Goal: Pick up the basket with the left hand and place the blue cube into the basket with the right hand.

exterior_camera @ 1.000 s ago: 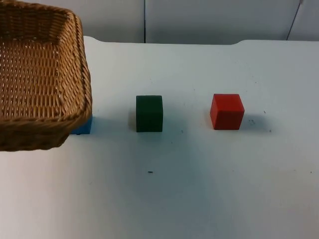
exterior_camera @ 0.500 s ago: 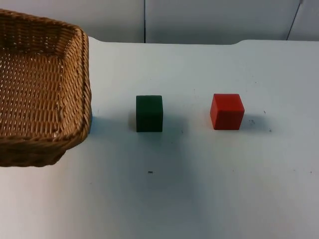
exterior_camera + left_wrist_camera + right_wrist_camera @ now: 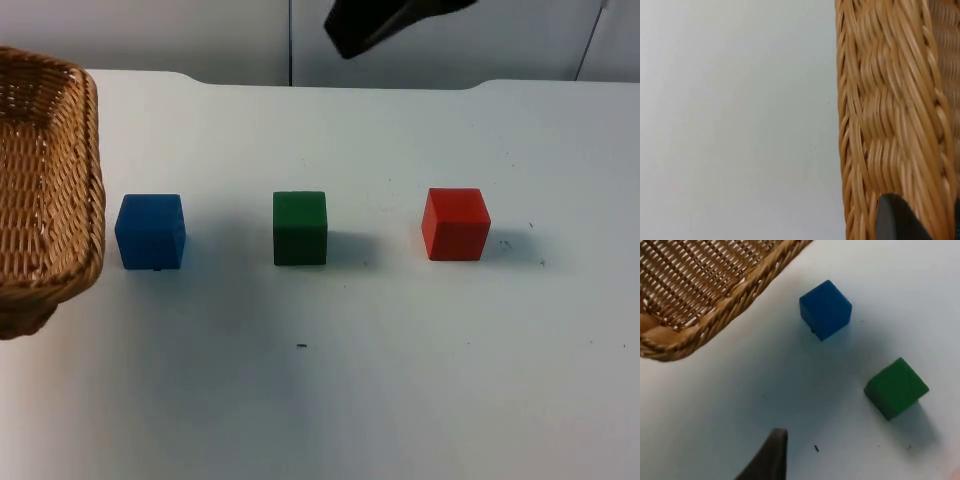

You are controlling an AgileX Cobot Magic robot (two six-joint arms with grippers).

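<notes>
With basket (image 3: 45,190) up off table (image 3: 400,380) at far left, rim pinched in left hand (image 3: 917,220) per wrist view. Blue cube (image 3: 150,232) sits on table just beside basket's near wall, green cube (image 3: 300,228) next along, red cube (image 3: 456,224) farther right. Right hand (image 3: 771,455) hovers above w/ nothing held; can't tell how far open. Risks: grabbing green by mistake; clipping basket rim on approach to blue, given tight gap.

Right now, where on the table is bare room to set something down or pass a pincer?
Widest free patch: the table in front of the blue cube, green cube and red cube. Also bare: the strip behind them toward the wall, and right of the red cube. Tightest: between the held basket and the blue cube.
</notes>
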